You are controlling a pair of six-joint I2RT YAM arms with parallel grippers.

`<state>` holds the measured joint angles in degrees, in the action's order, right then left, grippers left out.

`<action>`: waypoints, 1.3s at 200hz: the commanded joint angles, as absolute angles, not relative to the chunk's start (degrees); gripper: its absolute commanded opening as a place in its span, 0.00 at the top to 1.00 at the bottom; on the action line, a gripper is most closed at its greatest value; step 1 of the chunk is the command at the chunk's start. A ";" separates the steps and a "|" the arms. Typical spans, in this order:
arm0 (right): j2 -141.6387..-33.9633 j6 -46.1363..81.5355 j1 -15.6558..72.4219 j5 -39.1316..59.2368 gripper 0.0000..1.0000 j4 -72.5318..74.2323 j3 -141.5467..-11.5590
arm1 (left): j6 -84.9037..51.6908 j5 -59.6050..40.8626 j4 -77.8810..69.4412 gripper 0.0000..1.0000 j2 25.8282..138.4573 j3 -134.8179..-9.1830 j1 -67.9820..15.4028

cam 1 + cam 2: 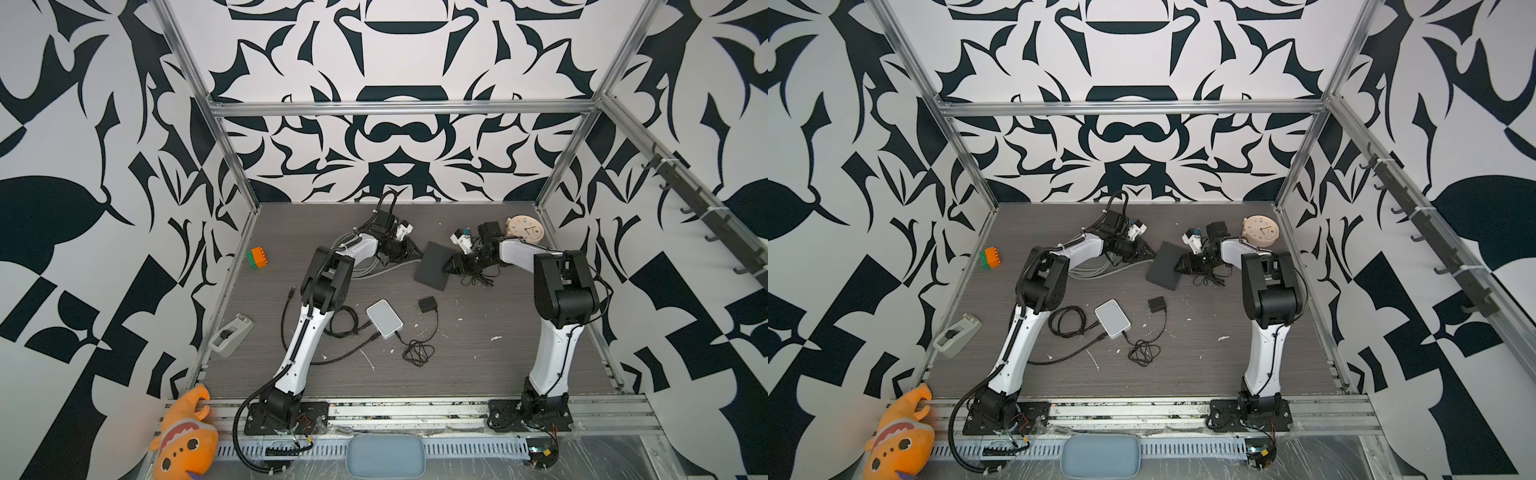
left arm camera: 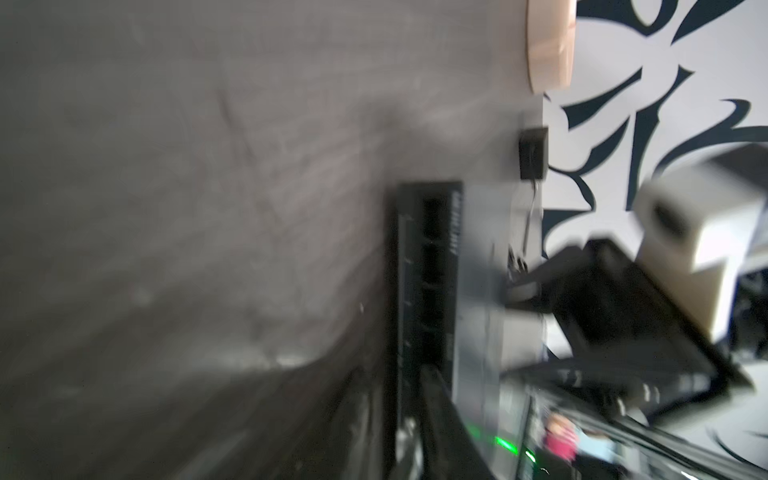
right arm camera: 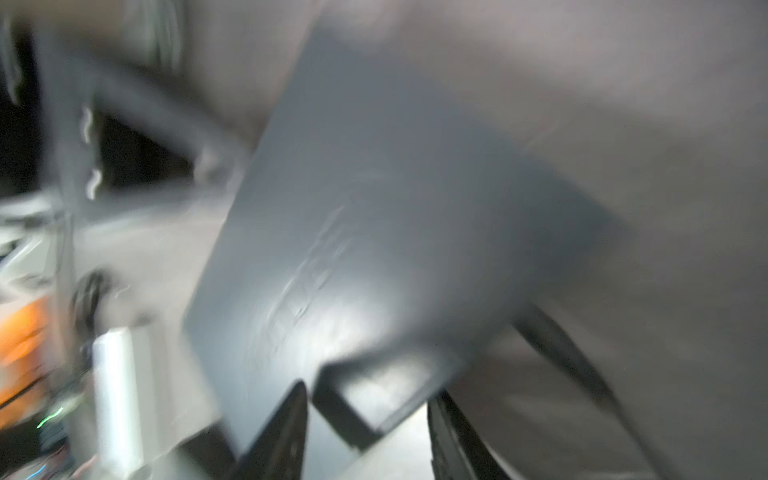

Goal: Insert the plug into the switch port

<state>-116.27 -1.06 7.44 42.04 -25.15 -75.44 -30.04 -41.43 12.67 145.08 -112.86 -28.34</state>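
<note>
Well, the right fingers (image 3: 297, 419) are opening at one edge of the flat black plastic switch box (image 1: 434, 266), which lies on the dark wood-grain surface (image 1: 498, 365). Facing them, the left fingers (image 1: 1138, 250) point at the switch's row of ports (image 2: 432, 270). They are slightly open. I can't pick out the plug, only the grey cable bundle (image 1: 365, 268) trailing under that wrist.

The lack of a grip worries me. A push at the ports could pivot the box or slide it away, and a plug slightly off-angle would jam on a port's edge. A tangle of thin black wire (image 1: 478, 279) just behind the right fingers could snag them. The round beige clock (image 1: 525, 228) sits further behind, near.
</note>
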 commanded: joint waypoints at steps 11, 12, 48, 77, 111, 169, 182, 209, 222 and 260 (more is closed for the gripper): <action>-112.28 -3.94 8.96 58.10 0.51 -31.57 -77.40 | -24.03 -34.75 12.63 0.69 142.15 -108.38 -29.38; -112.17 -3.95 8.83 57.92 0.51 -31.60 -77.46 | -23.79 -34.73 12.78 0.69 142.04 -108.46 -29.28; -109.08 -3.26 6.63 54.59 0.47 -31.73 -79.05 | -17.12 -30.68 18.77 0.64 137.93 -108.81 -27.13; -105.29 0.18 5.94 52.82 0.47 -30.98 -79.38 | -13.25 -26.51 22.07 0.62 134.49 -110.10 -25.63; -98.48 8.11 6.23 47.53 0.45 -26.33 -74.00 | -10.42 -22.92 22.05 0.58 125.84 -103.95 -25.64; -78.97 9.42 9.03 10.01 0.00 -12.39 -56.16 | -7.36 2.51 13.49 0.01 104.12 -81.81 -25.94; -73.75 5.95 9.03 2.32 0.00 -3.98 -48.27 | -7.90 6.22 12.63 0.01 100.04 -76.81 -23.82; -67.57 4.60 8.02 -4.70 0.01 4.74 -37.86 | -10.90 5.27 7.22 0.01 90.32 -63.62 -15.45; -67.32 2.85 7.83 -6.25 0.02 5.18 -36.07 | -9.89 3.97 3.78 0.01 85.57 -56.44 -10.22; -69.38 -0.60 7.55 -8.44 0.02 16.53 -27.35 | -0.60 6.20 -10.81 0.01 77.71 -38.99 -2.91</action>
